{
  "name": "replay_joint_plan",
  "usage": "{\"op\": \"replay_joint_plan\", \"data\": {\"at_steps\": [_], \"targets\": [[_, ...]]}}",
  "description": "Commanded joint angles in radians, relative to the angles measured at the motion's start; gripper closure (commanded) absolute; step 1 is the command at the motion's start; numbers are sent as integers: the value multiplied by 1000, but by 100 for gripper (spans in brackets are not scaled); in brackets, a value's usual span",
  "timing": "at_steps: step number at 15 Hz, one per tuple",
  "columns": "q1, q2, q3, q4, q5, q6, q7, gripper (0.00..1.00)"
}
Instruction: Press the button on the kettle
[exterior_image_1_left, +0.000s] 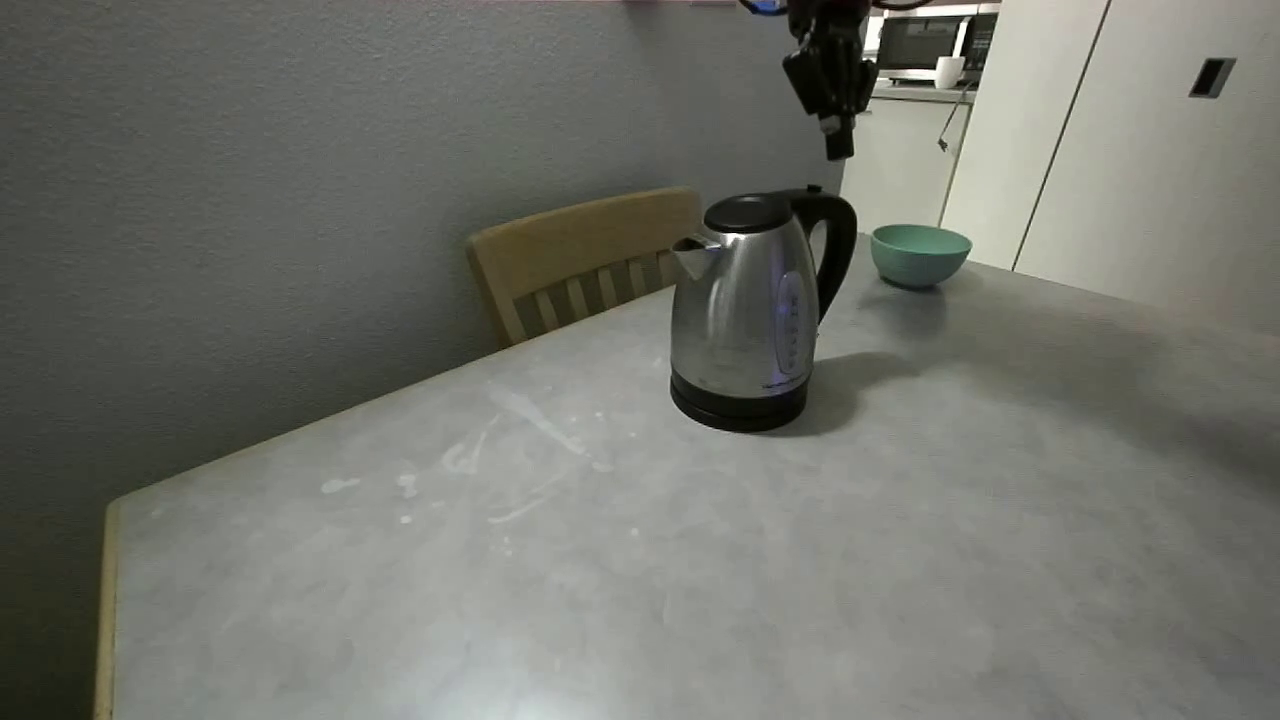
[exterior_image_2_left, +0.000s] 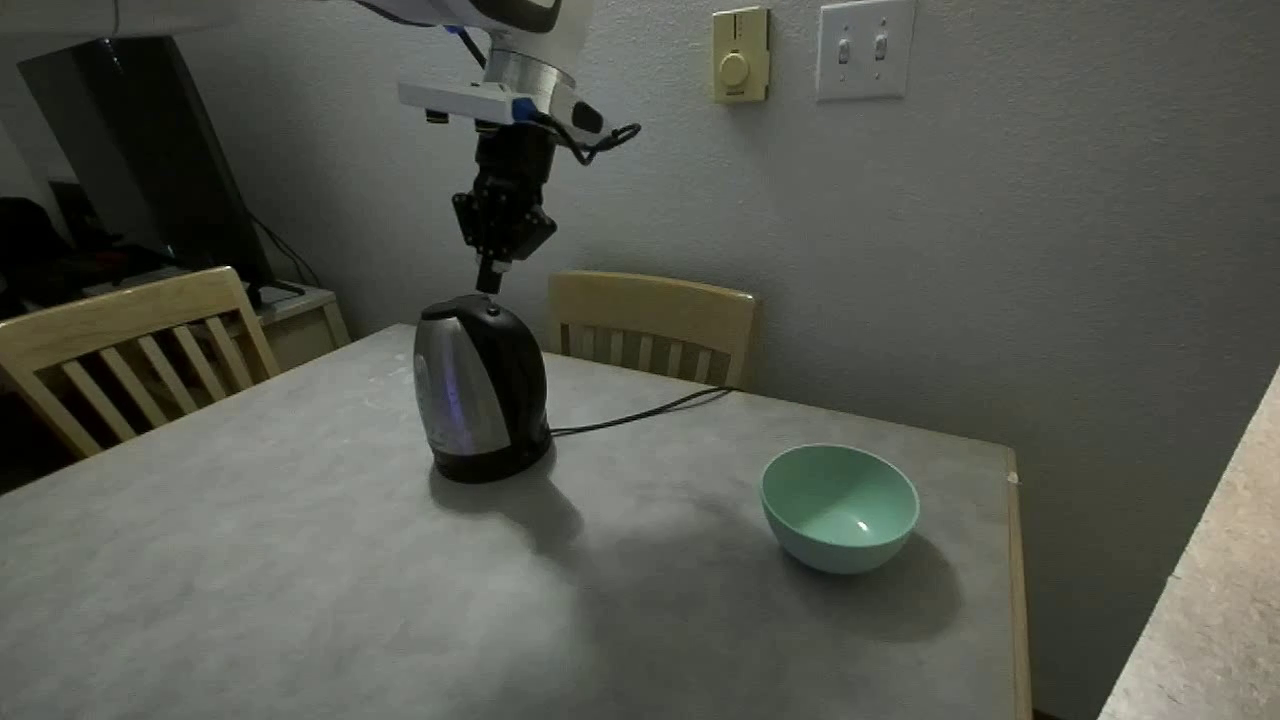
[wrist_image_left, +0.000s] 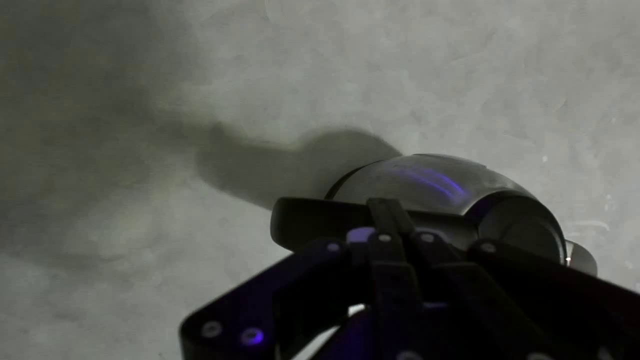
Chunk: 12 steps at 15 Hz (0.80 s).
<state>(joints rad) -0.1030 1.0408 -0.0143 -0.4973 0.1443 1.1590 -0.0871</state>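
The kettle (exterior_image_1_left: 740, 310) stands upright on the table (exterior_image_1_left: 600, 600), well apart from the teal bowl (exterior_image_2_left: 840, 552), which sits off the kettle's handle side. From where I stand, a dark cord (exterior_image_2_left: 645, 412) leads away from beside the kettle's base (exterior_image_1_left: 740, 406).

Hand state: the gripper (wrist_image_left: 387, 202) points down just above the kettle's handle (exterior_image_1_left: 842, 235), not touching it. Its two fingers (wrist_image_left: 385, 250) lie together, side by side, and hold nothing.

Handling: the brushed-steel body should be stiff, smooth and slippery to grip; expect dents rather than breakage. The fill cannot be read, so weight is uncertain. Assume it may be heavy and hot.

Point of contact: no grasp is called for. Press straight down with the joined fingertips on the raised nub (exterior_image_2_left: 493, 310) at the top of the handle, taken here to be the button; whether it switches power or releases the lid (exterior_image_1_left: 748, 212) cannot be told. A slanting push could slide or tip the kettle.

If lifting is required, grip the loop handle across its thickness; it looks like rigid plastic. Do not clamp the body or the spout (exterior_image_1_left: 692, 256).
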Motion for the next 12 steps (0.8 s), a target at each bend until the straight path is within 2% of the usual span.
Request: {"op": "replay_joint_plan", "data": {"at_steps": [1,2,8,12], "targets": [[16,-2,-5,20,-25,-9,-50,100],[5,0,0,2,-3,2,-19,100],[8,0,0,3,-3,1,-18,99],[0,19,-1,26,-6,127,-53,100]]}}
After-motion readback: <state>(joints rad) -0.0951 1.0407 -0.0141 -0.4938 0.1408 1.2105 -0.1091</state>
